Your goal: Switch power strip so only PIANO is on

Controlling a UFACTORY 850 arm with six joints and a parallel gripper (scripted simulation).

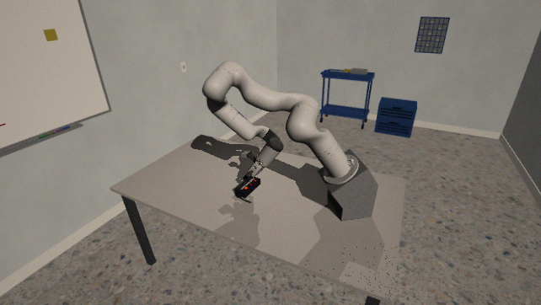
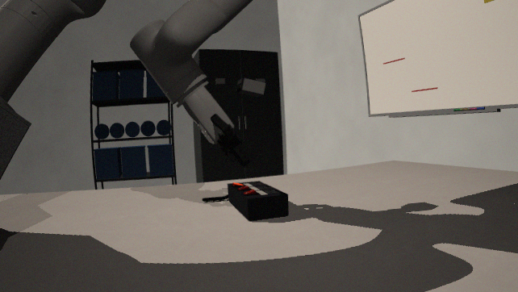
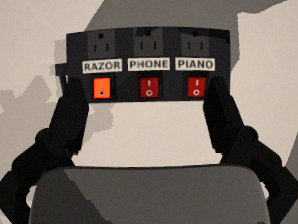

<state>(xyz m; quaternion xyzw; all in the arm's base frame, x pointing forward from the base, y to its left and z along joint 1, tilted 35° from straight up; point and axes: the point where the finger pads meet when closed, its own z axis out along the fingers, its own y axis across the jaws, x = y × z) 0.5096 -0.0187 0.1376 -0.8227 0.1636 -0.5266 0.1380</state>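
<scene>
While a pale robot arm bends over a table, a black power strip lies flat near its gripper

The pale arm (image 1: pixel 263 94) (image 2: pixel 169 48) rises from a grey block (image 1: pixel 358 194) at the right of the table (image 1: pixel 152 181) (image 2: pixel 181 238) (image 3: pixel 150 132), seen from above. Its gripper (image 1: pixel 248 177) (image 2: pixel 242 160) (image 3: pixel 146 91) points down toward the power strip (image 1: pixel 249 186) (image 2: pixel 268 207) (image 3: pixel 124 50), jaws wide apart with nothing between them. The strip rests right way up around the middle of the tabletop, a short dark cord (image 1: pixel 245 200) (image 2: pixel 215 199) (image 3: pixel 61 69) at one end. Close up, the left switch, RAZOR (image 3: pixel 102 88), glows orange; the middle one, PHONE (image 3: pixel 149 88), and the right one, PIANO (image 3: pixel 196 87), are dark red.

The tabletop is beige, crossed by broad, hard-edged shadows. Below it spreads a speckled stone floor (image 1: pixel 455 219). A whiteboard (image 1: pixel 42 80) (image 2: pixel 436 44) hangs on the left wall, bearing a yellow square (image 1: pixel 50 34) (image 2: pixel 489 1). Toward the far wall stand a blue cart (image 1: pixel 337 76) and, to its right, a blue drawer unit (image 1: pixel 396 119), with a blue grid panel (image 1: pixel 431 35) above. The low side view adds a dark rack (image 2: pixel 93 121) of blue bins and rolls, left of a black cabinet (image 2: pixel 260 149).
</scene>
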